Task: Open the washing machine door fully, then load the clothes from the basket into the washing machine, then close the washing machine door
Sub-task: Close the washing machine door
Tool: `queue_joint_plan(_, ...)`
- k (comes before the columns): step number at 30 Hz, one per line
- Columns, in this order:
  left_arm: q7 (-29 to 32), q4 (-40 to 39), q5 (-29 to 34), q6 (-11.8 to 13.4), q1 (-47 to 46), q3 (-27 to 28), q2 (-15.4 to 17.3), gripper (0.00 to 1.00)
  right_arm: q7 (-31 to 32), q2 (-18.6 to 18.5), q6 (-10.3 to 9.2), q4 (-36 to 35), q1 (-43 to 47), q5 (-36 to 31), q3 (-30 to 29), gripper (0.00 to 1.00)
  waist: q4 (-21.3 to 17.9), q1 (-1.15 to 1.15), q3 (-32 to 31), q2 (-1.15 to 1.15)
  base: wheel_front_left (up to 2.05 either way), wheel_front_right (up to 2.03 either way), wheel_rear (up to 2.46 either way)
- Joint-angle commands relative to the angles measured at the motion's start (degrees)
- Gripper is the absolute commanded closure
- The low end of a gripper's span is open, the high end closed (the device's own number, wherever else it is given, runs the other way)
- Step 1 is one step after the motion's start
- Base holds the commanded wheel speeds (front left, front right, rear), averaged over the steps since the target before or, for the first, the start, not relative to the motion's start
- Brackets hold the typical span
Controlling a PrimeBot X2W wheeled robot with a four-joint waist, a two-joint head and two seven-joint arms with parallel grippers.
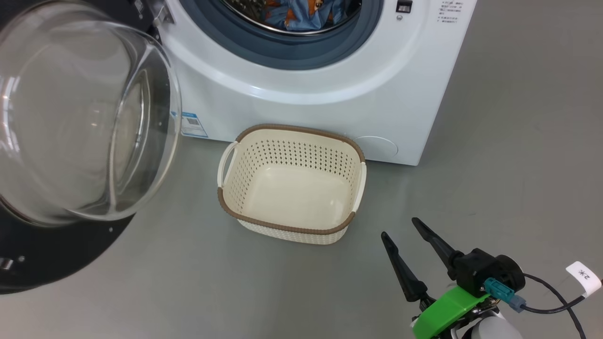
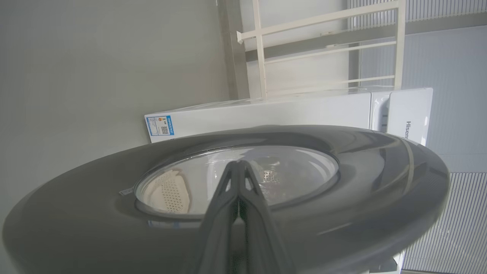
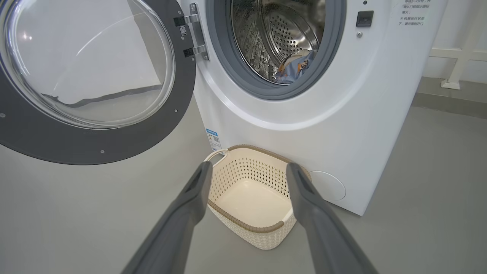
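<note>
Clothes point(image 1: 301, 16) are in, blue fabric with orange prints bunched low in the drum point(image 3: 289, 34) right behind the grey gasket point(image 1: 292, 49), and the basket point(image 1: 292, 128) sits bare on the floor point(image 1: 518, 141) just in front of the washing machine point(image 1: 330, 113), so I'd say loading is done and all that's left is shutting the washing machine door point(image 1: 85, 117), which hangs wide open off to the left. Left hand point(image 2: 239, 163) is fully closed with nothing in it, fingers pressed together and pointed at the glass window on the door's glossy outer face; can't tell if it's touching. Right hand point(image 1: 399, 227) is wide open and empty, hovering well above the floor, off the basket's front right corner. Stuff I'd worry about: a narrow closed tip on a slick curved surface could slide off sideways instead of pushing the door round. The fabric sits close to the gasket lip, so a fold could get pinched and stop the latch catching. A weak push might swing the door to without it clicking. Can't tell if the door's lower edge clears the basket rim either.
</note>
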Motion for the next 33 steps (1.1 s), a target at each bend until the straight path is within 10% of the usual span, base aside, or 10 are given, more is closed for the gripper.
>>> queue_joint_plan(1,2.14,-2.91,-0.97,-0.4,1.32,0.12,1.99,1.0,-0.61,0.73,0.09,-0.92,-1.26,0.37,1.13,0.0,-0.01,0.0,-0.5,0.0,0.0,0.0,0.0)
queue_joint_plan(33,16.54,-33.09,-9.59,2.48,19.49,-2.45,-16.82,1.0,-0.75,3.15,0.09,-1.78,1.03,1.5,-0.03,0.0,-2.96,0.0,-5.46,0.0,0.0,0.0,0.0)
